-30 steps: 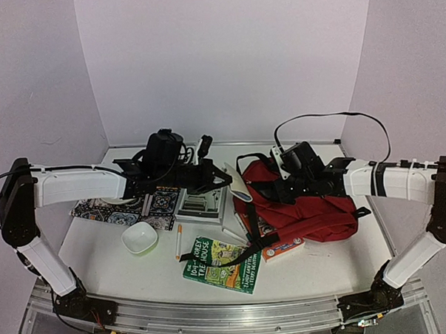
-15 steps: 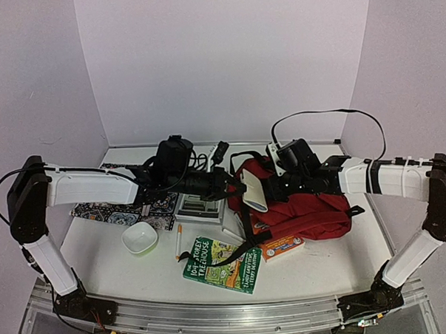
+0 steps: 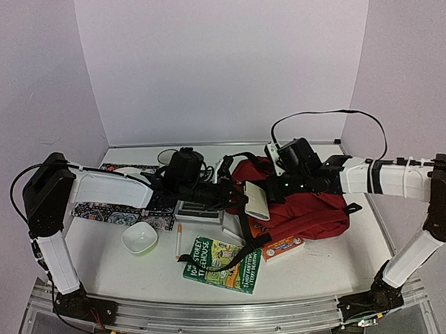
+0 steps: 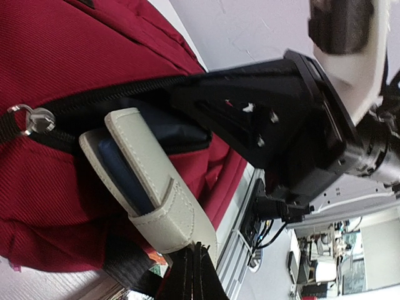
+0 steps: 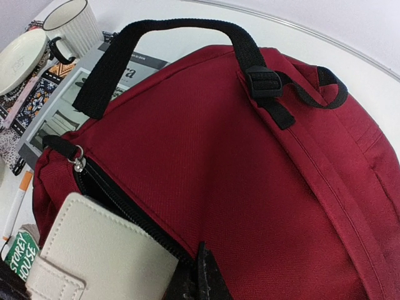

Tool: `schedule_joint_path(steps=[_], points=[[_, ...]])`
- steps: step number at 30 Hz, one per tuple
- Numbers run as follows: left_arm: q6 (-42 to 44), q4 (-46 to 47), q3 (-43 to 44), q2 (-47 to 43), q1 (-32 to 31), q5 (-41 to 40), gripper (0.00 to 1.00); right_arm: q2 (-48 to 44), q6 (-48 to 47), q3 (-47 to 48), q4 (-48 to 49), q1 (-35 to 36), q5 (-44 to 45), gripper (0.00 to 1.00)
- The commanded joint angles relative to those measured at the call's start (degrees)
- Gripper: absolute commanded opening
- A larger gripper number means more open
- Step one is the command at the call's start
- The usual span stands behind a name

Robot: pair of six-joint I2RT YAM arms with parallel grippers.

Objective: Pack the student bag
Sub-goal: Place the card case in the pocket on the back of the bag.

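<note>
Left jaws, gripping the cream wallet (image 3: 256,201) mid-frame, should slide it deeper while right jaws, clamped on the lip of the red backpack (image 3: 317,207), lift.
</note>
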Motion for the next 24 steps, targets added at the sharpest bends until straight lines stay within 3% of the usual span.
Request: schedule_joint_path(steps=[1,12,24], points=[[-3.7,3.9,0.7,-0.8,0.7,-7.8,0.0,-3.6,1.8,1.3,5.6,0.6,-3.8,0.0],[-14.0,4.0,-0.9,-0.3,1.4,-19.9,0.0,-5.6,4.2,-0.6,5.9,1.6,-2.2,0.0],[-20.6,3.5,-2.1,0.8,0.5,-14.5,0.0,-4.8,6.1,0.8,5.0,2.5,7.1,0.0]])
